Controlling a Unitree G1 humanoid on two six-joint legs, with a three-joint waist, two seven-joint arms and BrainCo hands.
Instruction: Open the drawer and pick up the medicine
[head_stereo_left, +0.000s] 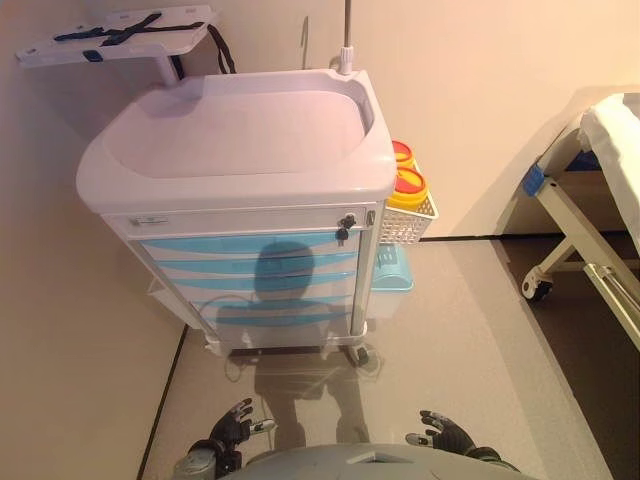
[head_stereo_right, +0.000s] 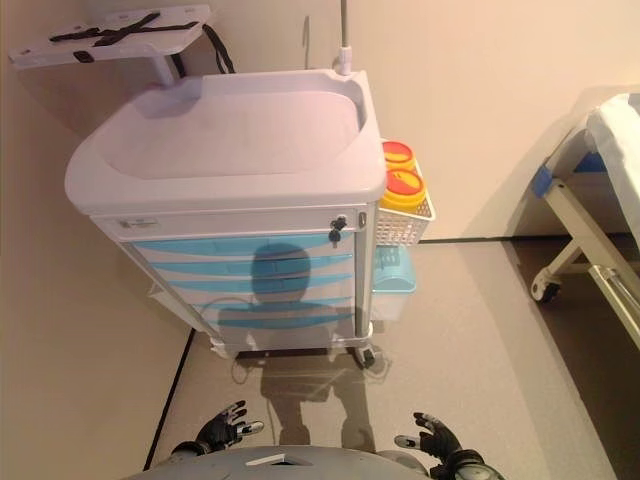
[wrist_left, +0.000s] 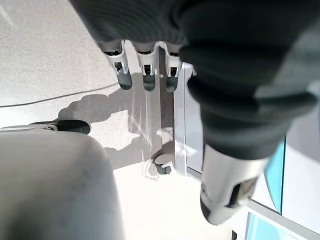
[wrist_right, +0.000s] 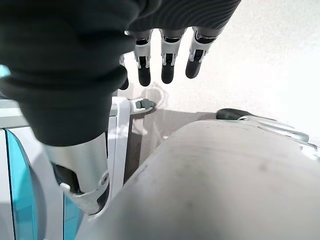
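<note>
A white medical cart (head_stereo_left: 235, 140) stands ahead against the wall, with several blue-fronted drawers (head_stereo_left: 250, 262) stacked below a white top drawer that has a key lock (head_stereo_left: 346, 222). All drawers are closed, and no medicine shows. My left hand (head_stereo_left: 232, 428) hangs low at the bottom left, fingers straight and empty; its fingers (wrist_left: 145, 75) point at the floor by a cart wheel (wrist_left: 161, 167). At the bottom right my right hand (head_stereo_left: 446, 432) hangs the same way, its fingers (wrist_right: 167, 62) spread and holding nothing. Both hands are well short of the cart.
A white wire basket (head_stereo_left: 410, 215) with yellow, red-lidded containers (head_stereo_left: 407, 185) hangs on the cart's right side above a pale blue bin (head_stereo_left: 392, 268). A side tray (head_stereo_left: 120, 35) sticks out at the cart's back left. A bed frame on wheels (head_stereo_left: 585, 200) stands at right.
</note>
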